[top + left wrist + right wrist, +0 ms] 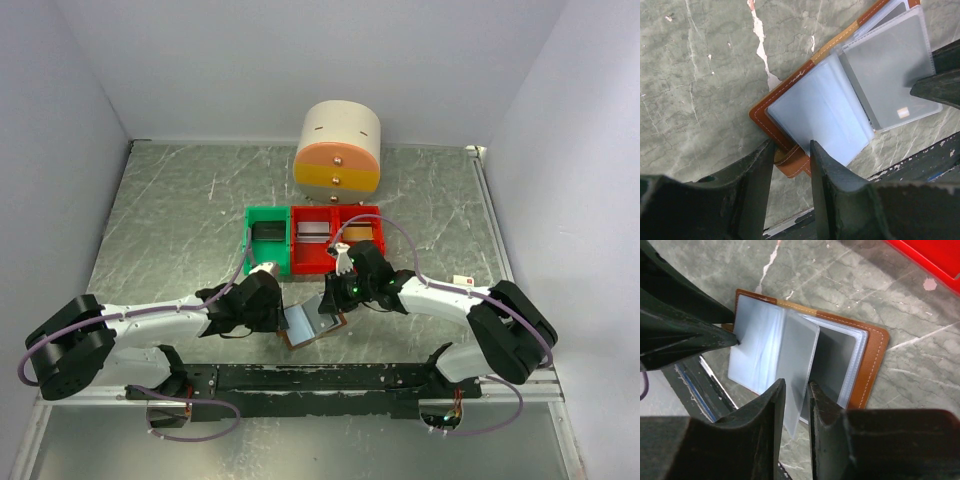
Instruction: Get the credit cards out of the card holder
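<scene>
The brown card holder lies open on the grey table between my two grippers, its pale blue-grey sleeves facing up. My left gripper is part open at the brown tab at the holder's near corner, and its tips show at the holder's left edge. One pale grey credit card leaf with a small chip mark stands up from the spine. My right gripper is part open around its lower edge. In the top view the left gripper and the right gripper flank the holder.
A green bin and two red bins stand in a row just behind the holder; a red rim is close to the right wrist. A cream and orange round drawer unit sits at the back. A black rail runs along the near edge.
</scene>
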`<state>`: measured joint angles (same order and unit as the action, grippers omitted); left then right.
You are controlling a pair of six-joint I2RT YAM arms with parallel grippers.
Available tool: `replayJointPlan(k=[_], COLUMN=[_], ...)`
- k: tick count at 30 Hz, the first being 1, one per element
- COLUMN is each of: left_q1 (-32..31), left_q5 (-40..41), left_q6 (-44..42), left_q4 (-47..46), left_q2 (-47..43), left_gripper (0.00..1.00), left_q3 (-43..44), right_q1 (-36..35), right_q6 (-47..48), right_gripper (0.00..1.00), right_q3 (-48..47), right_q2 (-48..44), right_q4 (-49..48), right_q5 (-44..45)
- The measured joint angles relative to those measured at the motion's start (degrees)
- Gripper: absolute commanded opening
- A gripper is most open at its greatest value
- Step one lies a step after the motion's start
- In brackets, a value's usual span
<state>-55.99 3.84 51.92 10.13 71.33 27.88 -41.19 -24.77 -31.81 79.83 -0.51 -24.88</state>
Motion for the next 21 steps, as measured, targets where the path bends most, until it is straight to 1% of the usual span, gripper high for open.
replayJointPlan(k=[5, 9, 15, 21], left_q1=[0.0, 0.0, 0.0, 0.0], left_q5=[0.0, 0.0, 0.2, 0.3], left_q6=[-0.2, -0.5, -0.7, -0.7], left_q4=[0.0, 0.3, 0.7, 0.8], left_q2=[0.1, 0.1, 0.1, 0.1], left_gripper=[0.45, 0.45, 0.45, 0.44], left_q3=[0.0, 0.2, 0.6, 0.7], right_q1=[0.0, 0.0, 0.0, 0.0], right_q6=[-0.3, -0.5, -0.9, -1.9], right_gripper=[0.07, 0.05, 0.17, 0.26], right_q3=[0.0, 0.0, 0.0, 0.0], right_q2=[-2.0, -2.4, -2.3, -2.3], right_q4=[-0.4, -1.0, -1.8, -4.9], right_q5=[-1.4, -2.0, -3.7, -8.0])
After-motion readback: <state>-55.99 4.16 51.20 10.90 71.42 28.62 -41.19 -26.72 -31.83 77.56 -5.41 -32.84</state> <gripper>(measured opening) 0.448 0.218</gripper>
